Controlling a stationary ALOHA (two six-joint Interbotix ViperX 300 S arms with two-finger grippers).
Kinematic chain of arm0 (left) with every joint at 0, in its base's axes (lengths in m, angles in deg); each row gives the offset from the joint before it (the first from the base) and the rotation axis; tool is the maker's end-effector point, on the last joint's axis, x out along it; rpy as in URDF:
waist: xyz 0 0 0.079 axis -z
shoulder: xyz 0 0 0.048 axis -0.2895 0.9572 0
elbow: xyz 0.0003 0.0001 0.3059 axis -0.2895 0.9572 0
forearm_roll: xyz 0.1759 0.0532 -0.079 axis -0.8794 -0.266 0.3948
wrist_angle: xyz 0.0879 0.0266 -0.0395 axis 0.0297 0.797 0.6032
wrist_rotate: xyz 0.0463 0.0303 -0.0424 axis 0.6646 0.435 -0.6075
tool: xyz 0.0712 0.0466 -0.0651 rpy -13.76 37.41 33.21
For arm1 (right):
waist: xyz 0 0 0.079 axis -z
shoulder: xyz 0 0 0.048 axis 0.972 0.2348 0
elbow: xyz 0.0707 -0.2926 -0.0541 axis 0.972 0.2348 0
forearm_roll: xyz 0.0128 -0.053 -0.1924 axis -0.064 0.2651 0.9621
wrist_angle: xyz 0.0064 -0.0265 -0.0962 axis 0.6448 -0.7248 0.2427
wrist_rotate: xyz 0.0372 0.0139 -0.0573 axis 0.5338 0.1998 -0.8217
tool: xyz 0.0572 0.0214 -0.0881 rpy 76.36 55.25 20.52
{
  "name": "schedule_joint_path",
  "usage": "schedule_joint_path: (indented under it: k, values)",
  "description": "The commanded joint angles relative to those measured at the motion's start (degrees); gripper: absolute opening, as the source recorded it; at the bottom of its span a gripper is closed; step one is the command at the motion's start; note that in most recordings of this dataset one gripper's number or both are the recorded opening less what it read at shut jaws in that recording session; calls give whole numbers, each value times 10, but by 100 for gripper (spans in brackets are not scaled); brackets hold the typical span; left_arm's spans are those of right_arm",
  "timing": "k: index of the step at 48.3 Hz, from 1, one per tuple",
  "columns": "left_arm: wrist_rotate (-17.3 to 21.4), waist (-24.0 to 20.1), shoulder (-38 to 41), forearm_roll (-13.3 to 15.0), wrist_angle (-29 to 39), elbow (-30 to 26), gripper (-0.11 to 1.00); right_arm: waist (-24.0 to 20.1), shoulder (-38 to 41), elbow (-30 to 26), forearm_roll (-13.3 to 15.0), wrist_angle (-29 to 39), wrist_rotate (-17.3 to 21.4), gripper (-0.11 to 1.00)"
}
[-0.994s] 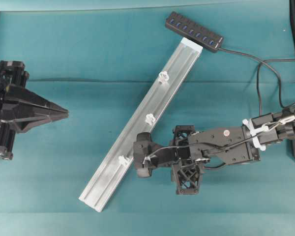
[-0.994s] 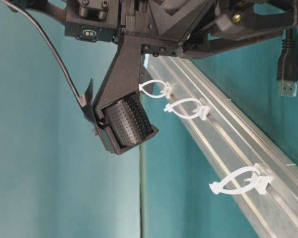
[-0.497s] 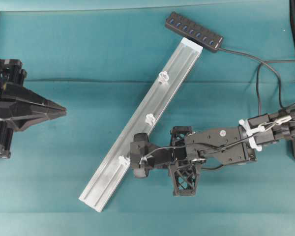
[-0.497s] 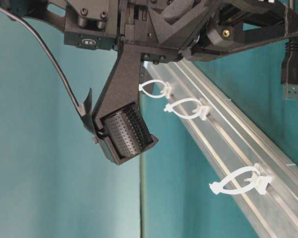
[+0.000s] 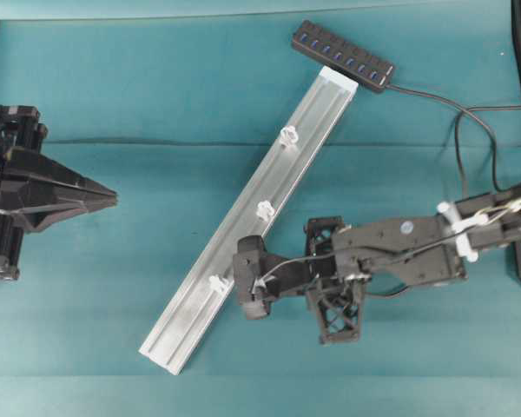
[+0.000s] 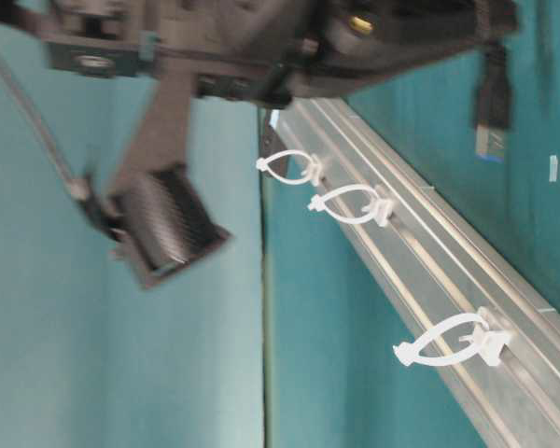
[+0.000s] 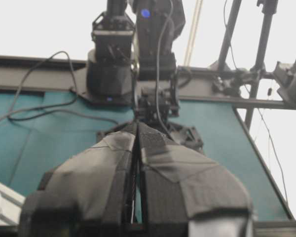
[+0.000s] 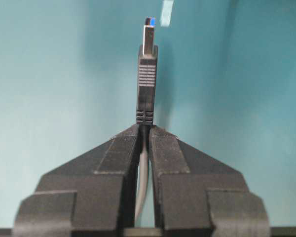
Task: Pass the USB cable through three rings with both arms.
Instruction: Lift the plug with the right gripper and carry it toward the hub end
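Overhead exterior view, surface: a teal cloth-covered table [image 5: 156, 87] fills the frame, with dark frame posts at the left and right edges.
Room: the left wrist view shows bright white light behind black stands and struts past the table's far edge.
Rail: one long silver rail [image 5: 252, 217] lies diagonally, its lower stretch just left of the right pincer [image 5: 250, 287].
Hub: one black multi-port hub [image 5: 343, 56] sits at the rail's far end, well up and right of that pincer.
Arms: two; the left pincer [image 5: 113, 198] points right, well apart from the rail, jaws pressed together and empty.
Right pincer: nearly closed, clamping the USB cable [image 8: 147, 84] just behind the plug; the metal tip sticks out past the fingertips [image 8: 160, 136].
Cable run: the cord leaves the hub and loops along the right side of the table.
Rings: three white rings [image 6: 355, 205] stand along the rail; the nearest one is just left of the right pincer.
Hard to make out: the table-level view is motion-blurred over the right arm; the plug hangs at its upper right, cut off above by the arm.
Hidden: from overhead the plug itself cannot be seen.
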Motion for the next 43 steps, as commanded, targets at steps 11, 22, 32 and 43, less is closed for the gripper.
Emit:
schedule_joint_path:
  k: [11, 22, 32, 43]
  values:
    - [0, -5, -9, -1, 12, -6, 0, 59, -63, -44, 1, 101, -70, 7]
    - [-4, -6, -25, -1, 40, -6, 0, 128, -135, -69, 1, 140, -134, 7]
    - [-6, -8, -39, -1, 88, -8, 0, 172, -145, -73, 2, 202, -208, 7]
    - [-6, -10, -41, -1, 112, -8, 0, 219, -150, -82, 20, 209, -272, 7]
